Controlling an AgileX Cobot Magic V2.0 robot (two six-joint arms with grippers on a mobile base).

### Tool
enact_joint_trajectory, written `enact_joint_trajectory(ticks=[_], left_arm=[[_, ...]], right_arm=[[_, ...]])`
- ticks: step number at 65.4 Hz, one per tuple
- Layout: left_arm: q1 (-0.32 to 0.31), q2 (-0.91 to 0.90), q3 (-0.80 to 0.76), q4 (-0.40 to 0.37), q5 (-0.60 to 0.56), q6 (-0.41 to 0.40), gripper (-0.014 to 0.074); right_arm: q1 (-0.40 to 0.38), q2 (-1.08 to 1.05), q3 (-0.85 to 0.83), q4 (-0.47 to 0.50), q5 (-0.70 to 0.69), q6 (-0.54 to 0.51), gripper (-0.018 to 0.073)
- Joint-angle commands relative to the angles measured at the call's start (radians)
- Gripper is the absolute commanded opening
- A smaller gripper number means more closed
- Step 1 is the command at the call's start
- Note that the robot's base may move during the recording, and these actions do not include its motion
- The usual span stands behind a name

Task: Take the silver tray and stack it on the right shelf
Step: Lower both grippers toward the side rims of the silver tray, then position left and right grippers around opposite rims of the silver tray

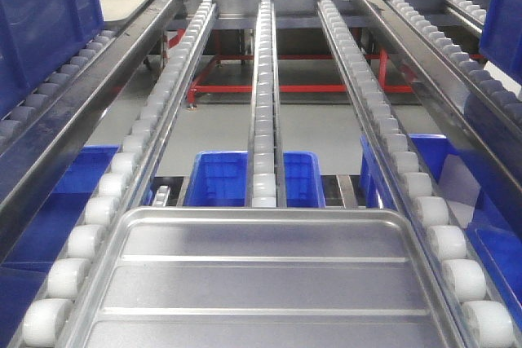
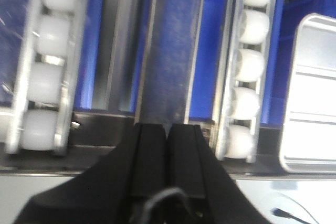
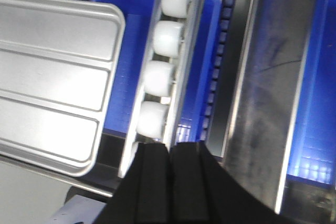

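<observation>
Roller-rail middle shelf (image 1: 263,79) carries silver tray (image 1: 261,283) at its front edge. Jaws together, empty, on left gripper (image 2: 168,127) and right gripper (image 3: 169,146).

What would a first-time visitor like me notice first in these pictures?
The shiny silver tray with two raised ribs fills the near end of the middle shelf, between long rails of white rollers. Bright blue bins sit underneath. In the wrist views, the black left tool and right tool hang shut and empty, each off to one side of the tray.
</observation>
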Motion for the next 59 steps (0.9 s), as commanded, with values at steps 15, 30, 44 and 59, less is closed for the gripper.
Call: enact_joint_trajectory(ticks=[15, 30, 44, 59], left_arm=[[-0.006, 0.136, -0.056, -0.038, -0.063, 0.006, -0.0097], [-0.01, 0.201, -0.135, -0.029, 0.096, 0.182, -0.0084], [-0.052, 0.253, -0.243, -0.105, 0.032, 0.194, 0.0388], [-0.068, 0.351, -0.258, -0.345, -0.041, 0.194, 0.0388]], right_arm=[[-0.003, 0.108, -0.039, 0.029, -0.091, 0.017, 0.0139], [-0.003, 0.14, -0.061, 0.029, -0.102, 0.094, 0.0517], [-0.003, 0.176, -0.12, 0.029, -0.1, 0.097, 0.0561], [-0.003, 0.202, -0.13, 0.029, -0.141, 0.097, 0.0561]])
